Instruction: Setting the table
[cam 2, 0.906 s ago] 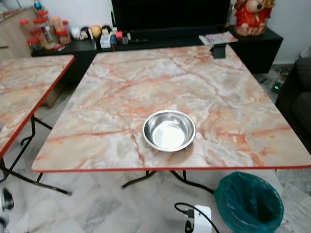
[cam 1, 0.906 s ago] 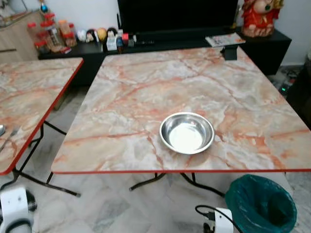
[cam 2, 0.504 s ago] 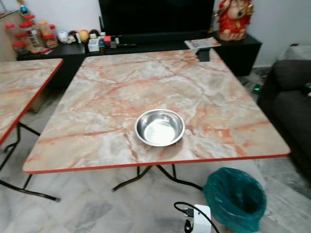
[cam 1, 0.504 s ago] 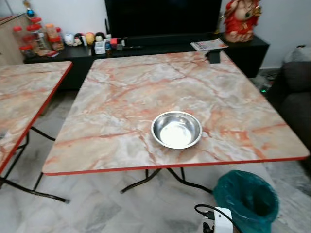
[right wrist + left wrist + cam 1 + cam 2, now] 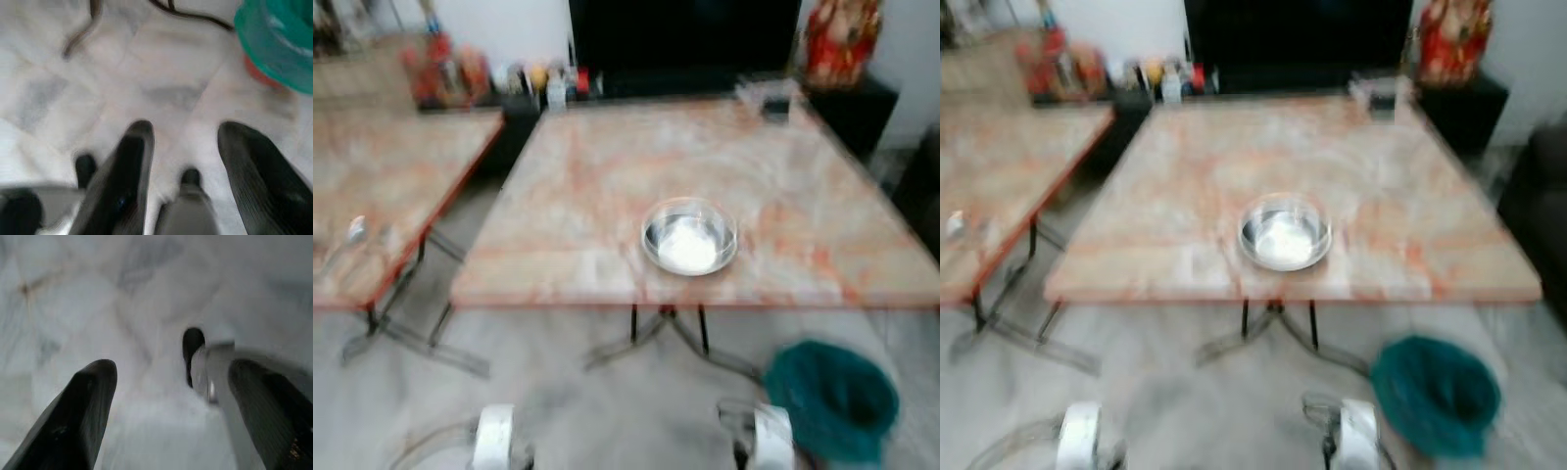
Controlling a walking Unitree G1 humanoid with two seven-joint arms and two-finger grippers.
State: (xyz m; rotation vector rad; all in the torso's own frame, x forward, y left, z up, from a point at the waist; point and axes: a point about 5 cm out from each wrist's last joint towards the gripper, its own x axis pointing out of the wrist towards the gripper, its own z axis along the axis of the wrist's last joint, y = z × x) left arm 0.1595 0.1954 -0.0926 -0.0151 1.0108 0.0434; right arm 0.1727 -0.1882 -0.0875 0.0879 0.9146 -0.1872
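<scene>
A steel bowl [image 5: 689,238] sits empty near the front edge of the marble-pattern table [image 5: 607,166]. On the second table [image 5: 382,186] to the left lies something small and shiny [image 5: 354,230], likely cutlery, too blurred to name. Both arms hang low over the floor, their wrists [image 5: 494,441] [image 5: 769,441] at the bottom of the head views. The left gripper [image 5: 171,369] is open with floor tiles between its fingers. The right gripper [image 5: 187,129] is open too, holding nothing.
A bin with a green liner [image 5: 832,399] stands on the floor at the table's front right corner, also in the right wrist view [image 5: 279,44]. Black table legs [image 5: 666,328] cross under the table. A dark TV console [image 5: 685,78] with small items runs along the back wall.
The camera has shifted and the picture is now blurred. The table looks farther off, more floor shows, and the left table with its shiny item is back in view. The bowl has not moved.
</scene>
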